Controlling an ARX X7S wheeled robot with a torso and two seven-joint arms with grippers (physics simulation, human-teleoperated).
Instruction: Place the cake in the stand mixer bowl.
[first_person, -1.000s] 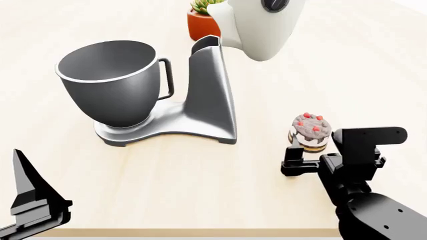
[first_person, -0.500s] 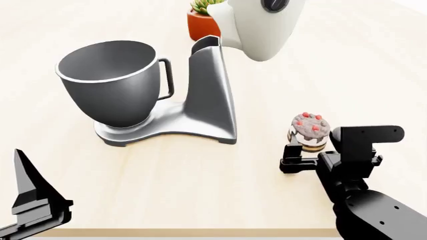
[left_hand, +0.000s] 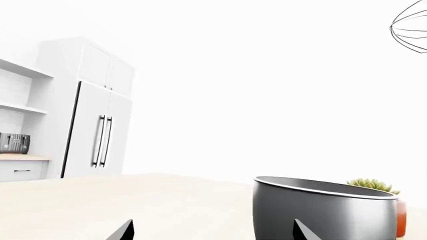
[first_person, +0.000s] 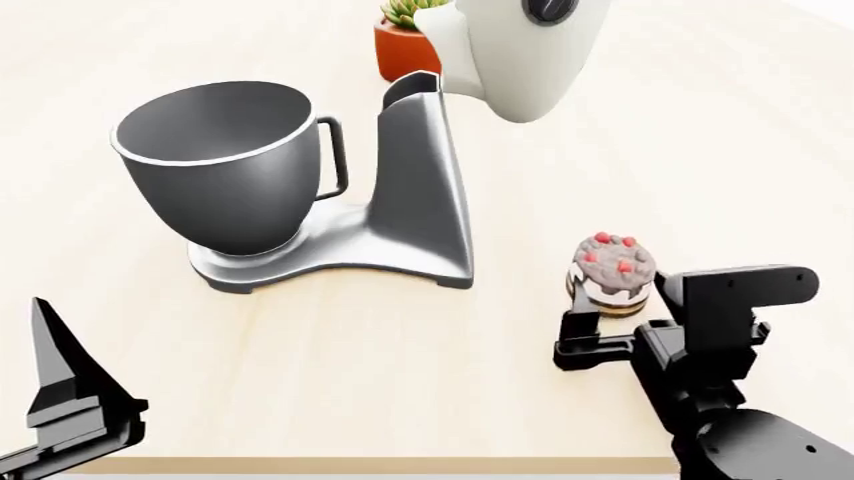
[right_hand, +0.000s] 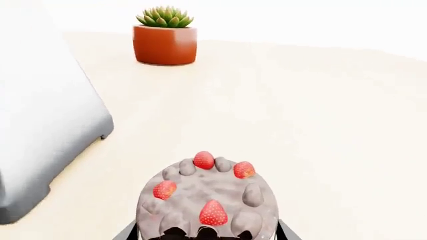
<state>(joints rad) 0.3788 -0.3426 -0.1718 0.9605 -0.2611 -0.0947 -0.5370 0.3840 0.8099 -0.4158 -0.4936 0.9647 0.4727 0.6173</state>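
The cake (first_person: 614, 268) is small and round, with grey-brown frosting and red berries, and sits right of the mixer, tilted a little. My right gripper (first_person: 622, 300) is shut on its sides; in the right wrist view the cake (right_hand: 208, 197) fills the gap between both fingers of the gripper (right_hand: 208, 233). The stand mixer bowl (first_person: 220, 160) is dark grey with a light rim and side handle, on the silver mixer base (first_person: 400, 230) to the cake's left. It also shows in the left wrist view (left_hand: 327, 212). My left gripper (first_person: 60, 385) is open and empty at the near left edge (left_hand: 212, 233).
The white mixer head (first_person: 521, 50) is tilted up above the base, with its wire whisk (left_hand: 410, 30) in the air. An orange plant pot (first_person: 400, 45) stands behind the mixer and shows in the right wrist view (right_hand: 165, 44). The table's front edge (first_person: 400, 465) is close.
My right gripper has closed in on the cake, and the cake has shifted slightly left and tipped a little. The left arm has barely moved.
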